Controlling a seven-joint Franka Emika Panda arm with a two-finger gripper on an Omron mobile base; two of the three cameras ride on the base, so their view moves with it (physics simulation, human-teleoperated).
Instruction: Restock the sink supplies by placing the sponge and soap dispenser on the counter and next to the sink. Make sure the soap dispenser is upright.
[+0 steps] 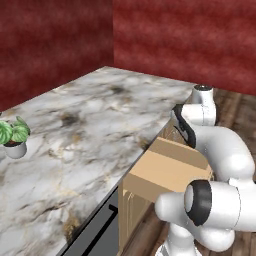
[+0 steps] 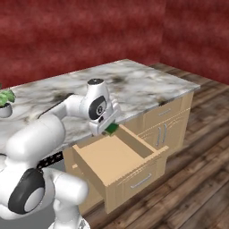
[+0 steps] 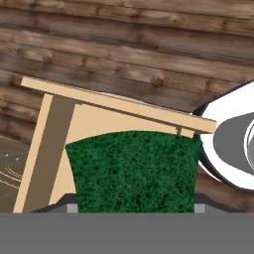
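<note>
Now, hand (image 2: 108,128) (fingers clamped on the sponge (image 2: 111,129)) low over the open drawer (image 2: 117,162), arm bent forward from the base

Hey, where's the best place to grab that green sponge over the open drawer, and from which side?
Judging by the hand view, the sponge is a flat rectangular block sitting right at the claw, above the open drawer. Its two opposite side edges are the best surfaces, pinched across the width. Coming from above suits it, since the drawer walls block the sides. It looks already gripped this way.
</note>
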